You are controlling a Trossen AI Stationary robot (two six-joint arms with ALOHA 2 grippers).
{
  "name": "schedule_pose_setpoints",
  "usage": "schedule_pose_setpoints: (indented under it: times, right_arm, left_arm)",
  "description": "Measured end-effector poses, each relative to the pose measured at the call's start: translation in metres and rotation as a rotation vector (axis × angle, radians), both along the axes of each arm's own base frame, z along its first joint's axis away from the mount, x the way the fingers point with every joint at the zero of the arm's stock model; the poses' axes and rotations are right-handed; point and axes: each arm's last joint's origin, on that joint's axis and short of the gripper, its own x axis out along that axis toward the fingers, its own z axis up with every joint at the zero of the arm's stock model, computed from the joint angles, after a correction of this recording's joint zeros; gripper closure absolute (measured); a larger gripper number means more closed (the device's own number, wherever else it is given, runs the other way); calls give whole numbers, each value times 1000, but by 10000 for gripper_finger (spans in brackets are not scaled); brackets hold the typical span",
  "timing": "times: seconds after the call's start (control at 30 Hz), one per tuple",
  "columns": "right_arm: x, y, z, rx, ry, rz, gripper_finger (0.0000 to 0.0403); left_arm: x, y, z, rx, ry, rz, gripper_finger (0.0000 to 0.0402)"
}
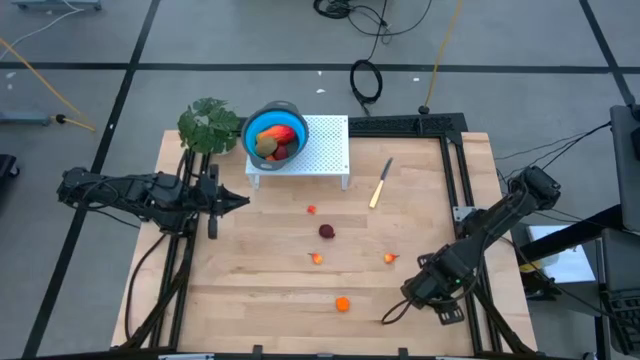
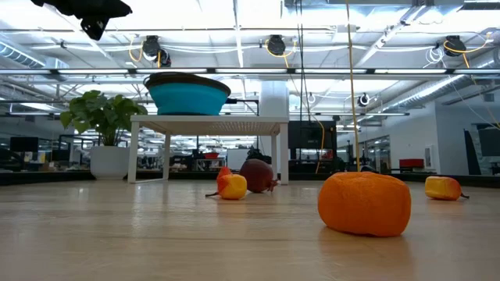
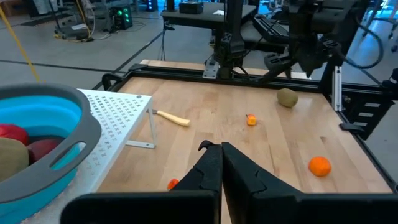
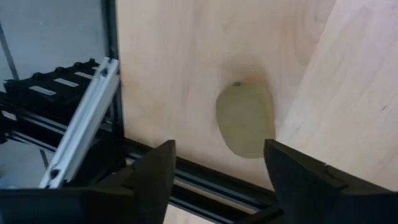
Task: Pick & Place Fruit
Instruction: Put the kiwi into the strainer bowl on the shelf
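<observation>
My right gripper (image 4: 219, 150) is open near the table's near right corner, pointing steeply down. An olive-brown oval fruit (image 4: 245, 118) lies on the wood just beyond its spread fingers, untouched; the left wrist view shows the oval (image 3: 286, 98) under that gripper. On the table lie a dark red ball (image 1: 327, 231), an orange ball (image 1: 343, 304) and three orange-red bits (image 1: 317, 258). The blue bowl (image 1: 272, 133), with fruit inside, stands on a white perforated stand (image 1: 325, 150). My left gripper (image 1: 240, 200) is shut and empty, hovering left of the stand.
A pale-handled knife (image 1: 381, 183) lies right of the stand. A green leafy plant (image 1: 210, 125) stands at the far left corner. A black rail frame (image 4: 106, 93) runs along the table's right edge, close beside my right gripper.
</observation>
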Motion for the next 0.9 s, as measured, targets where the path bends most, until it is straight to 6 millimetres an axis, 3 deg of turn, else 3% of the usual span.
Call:
schedule_pose_setpoints:
  times: [0.17, 0.37, 0.63, 0.9]
  right_arm:
    - [-3, -3, -11, -14, 15, 0, 145]
    - [-5, -4, -23, -17, 17, -7, 148]
    - [-6, -4, -35, 5, -9, -18, 147]
    - [-17, -2, -50, -21, -12, 20, 148]
  left_arm:
    - [0, 0, 0, -13, 3, 0, 388]
    - [0, 0, -1, -16, 5, -3, 400]
    - [0, 0, -1, -22, 4, -1, 386]
    - [-1, 0, -3, -22, 27, 1, 398]
